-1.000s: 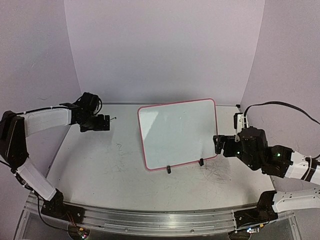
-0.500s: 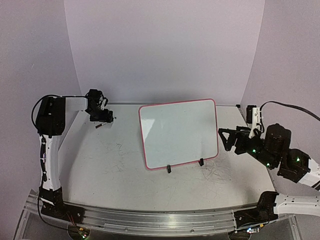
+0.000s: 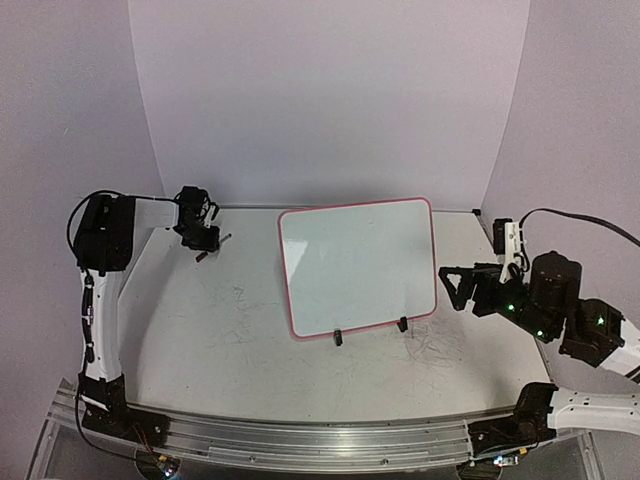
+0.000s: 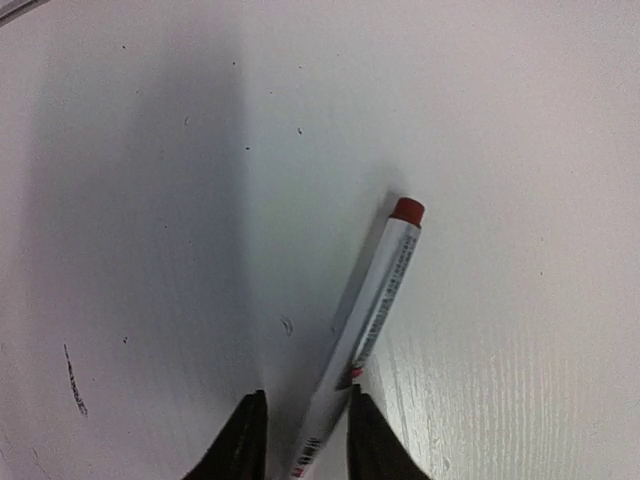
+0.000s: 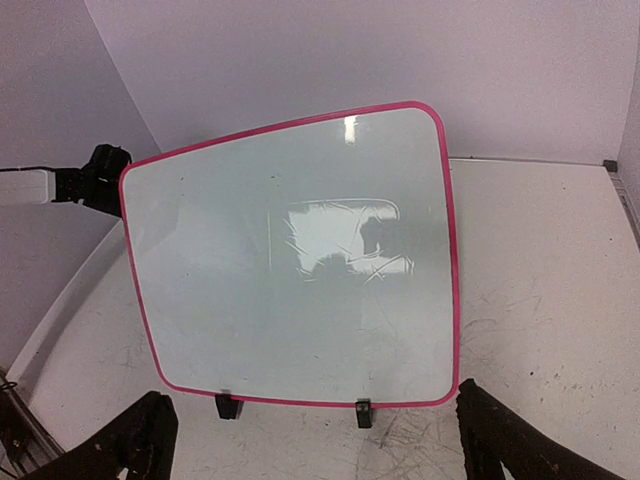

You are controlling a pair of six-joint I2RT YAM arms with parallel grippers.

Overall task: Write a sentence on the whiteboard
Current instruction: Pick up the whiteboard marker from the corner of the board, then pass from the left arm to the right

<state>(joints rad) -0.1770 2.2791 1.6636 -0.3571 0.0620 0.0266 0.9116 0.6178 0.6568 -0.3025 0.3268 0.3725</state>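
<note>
The whiteboard (image 3: 357,265) stands tilted on black clip feet mid-table, pink-framed and glossy; in the right wrist view the whiteboard (image 5: 290,260) has a blank face, and no sentence shows on it. A silver marker (image 4: 375,300) with a red end cap lies on the table at the far left, seen as a small marker (image 3: 204,256) from above. My left gripper (image 4: 307,440) has its jaws drawn in narrowly round the marker's lower barrel. From above, the left gripper (image 3: 203,248) points down at it. My right gripper (image 3: 446,286) is open wide, just right of the board's lower right corner, holding nothing; in its own view the right gripper (image 5: 315,415) faces the board.
Grey scribble marks (image 3: 435,345) cover the tabletop in front of the board. Purple walls (image 3: 320,100) enclose the back and sides. The left arm's upright link (image 3: 95,300) stands along the left edge. A metal rail (image 3: 300,440) runs along the near edge.
The left gripper moved to the far left corner, dropped over the marker and drew its jaws in round it. The right arm backed away slightly to the right, still open.
</note>
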